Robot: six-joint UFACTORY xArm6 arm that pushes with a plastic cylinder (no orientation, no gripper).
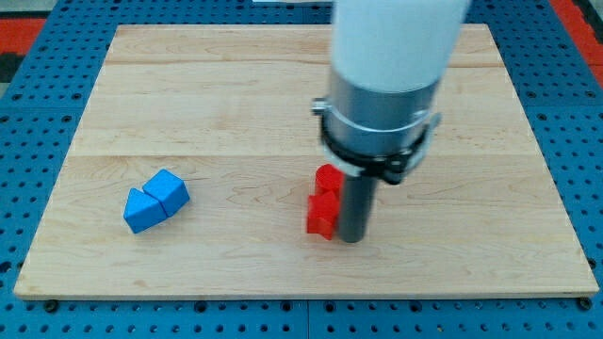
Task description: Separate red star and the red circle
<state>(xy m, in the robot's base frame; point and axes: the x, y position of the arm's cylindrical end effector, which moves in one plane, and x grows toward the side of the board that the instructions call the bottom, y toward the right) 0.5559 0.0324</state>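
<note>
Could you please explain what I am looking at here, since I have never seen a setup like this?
This is one camera picture looking down at a wooden board. The big white and grey cylinder is the end of a robot arm. It has no gripper: it ends in a dark rod, and my tip slides on the board to push blocks. Nothing is held. Just at the tip's left, touching or nearly so, sit two red blocks pressed together; their shapes are hard to make out, partly hidden by the arm. Far toward the view's left lie two blue blocks, also touching each other.
</note>
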